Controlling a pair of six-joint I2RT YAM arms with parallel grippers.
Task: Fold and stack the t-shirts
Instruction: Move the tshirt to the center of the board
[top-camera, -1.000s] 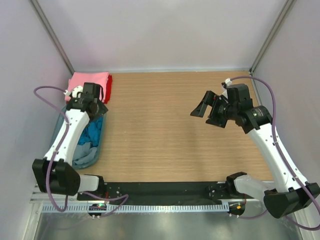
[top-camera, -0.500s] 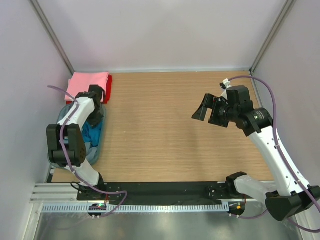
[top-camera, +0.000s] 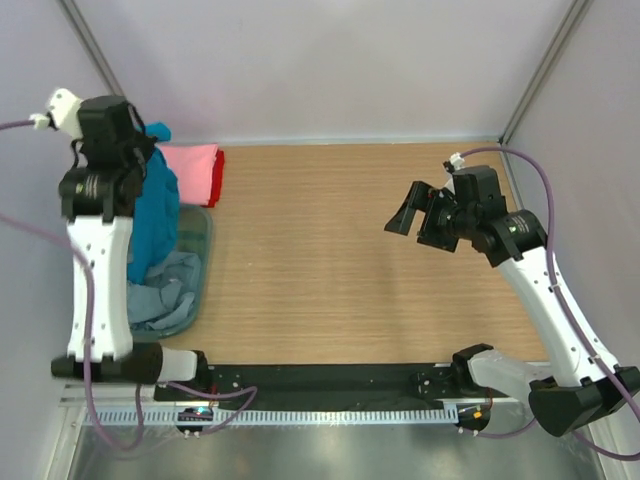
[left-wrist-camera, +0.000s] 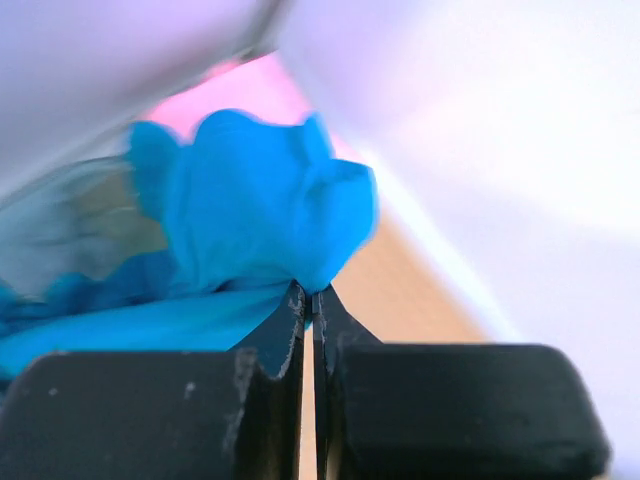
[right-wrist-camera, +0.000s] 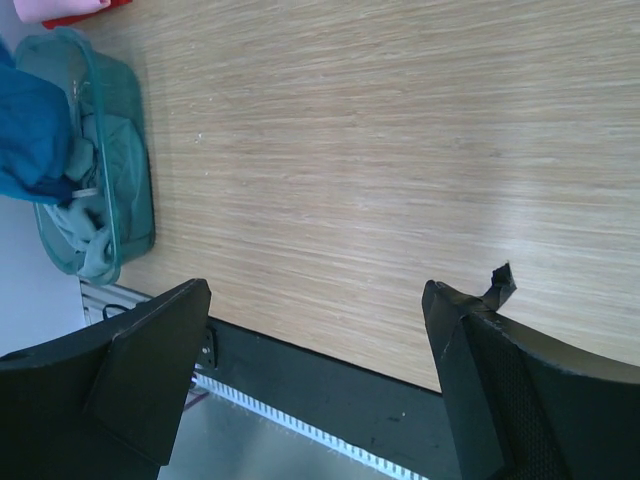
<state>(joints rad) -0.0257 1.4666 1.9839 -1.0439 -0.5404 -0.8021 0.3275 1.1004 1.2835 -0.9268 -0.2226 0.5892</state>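
Observation:
My left gripper (top-camera: 143, 142) is raised high over the table's back left corner, shut on a teal blue t-shirt (top-camera: 158, 215). The shirt hangs from the gripper down into the bin (top-camera: 198, 240). In the left wrist view the fingertips (left-wrist-camera: 300, 300) pinch a bunched fold of the teal shirt (left-wrist-camera: 260, 200). A folded pink t-shirt (top-camera: 188, 160) lies on a red one (top-camera: 217, 176) behind the bin. Pale grey-blue t-shirts (top-camera: 165, 292) lie crumpled in the bin. My right gripper (top-camera: 408, 216) hovers open over the right of the table, with nothing between its fingers (right-wrist-camera: 160, 350).
The translucent bin (right-wrist-camera: 135, 190) stands at the table's left edge, with the teal shirt (right-wrist-camera: 30, 130) draped over its far end. Bare wooden tabletop (top-camera: 320, 250) spans the middle. Walls close off the back and both sides. A black rail (top-camera: 330, 380) runs along the near edge.
My left gripper went from open over the bin to shut on the teal shirt and rose high, pulling the shirt up. The right arm barely moved.

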